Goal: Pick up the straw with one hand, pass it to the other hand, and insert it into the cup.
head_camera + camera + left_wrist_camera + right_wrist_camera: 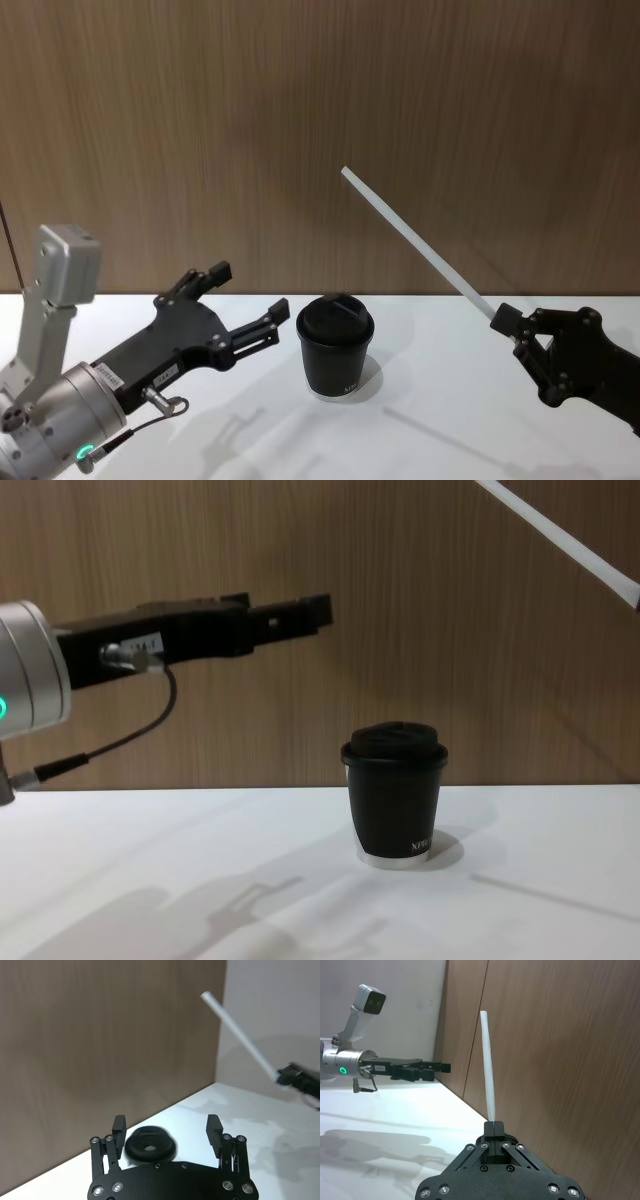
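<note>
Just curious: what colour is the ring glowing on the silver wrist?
Green; the ring shows best in right wrist view.

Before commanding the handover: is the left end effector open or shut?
Open. The left end effector has its fingers wide apart, holding nothing; the right end effector is shut on the straw.

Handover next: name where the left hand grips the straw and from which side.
Likely the bare middle of the straw, clear of the right hand pinching its lower end. It leans up toward the robot's left, so bring the open left hand in from that side, straddling it.
</note>
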### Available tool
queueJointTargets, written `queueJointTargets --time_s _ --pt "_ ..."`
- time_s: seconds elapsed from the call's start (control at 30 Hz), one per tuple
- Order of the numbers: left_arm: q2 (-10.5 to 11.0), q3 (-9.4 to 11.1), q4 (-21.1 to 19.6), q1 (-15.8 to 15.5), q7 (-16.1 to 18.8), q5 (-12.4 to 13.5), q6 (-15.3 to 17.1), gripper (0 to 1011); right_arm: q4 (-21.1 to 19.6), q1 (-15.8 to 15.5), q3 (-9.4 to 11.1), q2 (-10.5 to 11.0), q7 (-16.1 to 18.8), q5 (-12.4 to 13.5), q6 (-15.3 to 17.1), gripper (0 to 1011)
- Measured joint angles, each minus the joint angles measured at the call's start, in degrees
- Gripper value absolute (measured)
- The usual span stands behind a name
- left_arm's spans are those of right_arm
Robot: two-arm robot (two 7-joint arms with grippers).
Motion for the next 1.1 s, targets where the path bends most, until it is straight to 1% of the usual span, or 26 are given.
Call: queueJointTargets --time_s 0.03,0.07,0.13,0.17,0.27,0.53,0.7,1.1 --pt "0.00 0.00 0.00 0.00 0.00 0.00 0.00 1002 0.00 0.00 0.00 0.00 0.00 0.00 0.00 0" --pt "0.12 -0.12 -0.07 -0.17 -1.19 -1.23 0.32 1003 0.00 0.00 0.00 0.00 0.00 0.00 0.00 0" --pt "0.19 -0.22 -0.15 -0.35 -2.43 -2.54 0.66 1003 0.00 0.00 0.00 0.00 0.00 0.00 0.00 0" --pt "0.24 -0.29 -0.19 -0.56 -3.54 -3.75 0.97 1003 0.00 0.00 0.00 0.00 0.00 0.00 0.00 0" --pt "0.23 -0.33 -0.24 -0.94 -5.72 -6.11 1.61 1003 0.01 0.00 0.00 0.00 0.00 0.00 0.00 0" --pt "-0.18 0.17 -0.60 -1.88 -9.58 -10.43 2.89 1003 0.01 0.00 0.01 0.00 0.00 0.00 0.00 0" --pt "-0.58 0.98 -0.71 -2.51 -11.35 -12.15 3.18 1003 0.01 0.00 0.01 0.00 0.00 0.00 0.00 0" --pt "-1.77 2.95 0.23 -4.30 -13.73 -13.95 3.27 1003 0.01 0.00 0.01 0.00 0.00 -0.01 0.00 0"
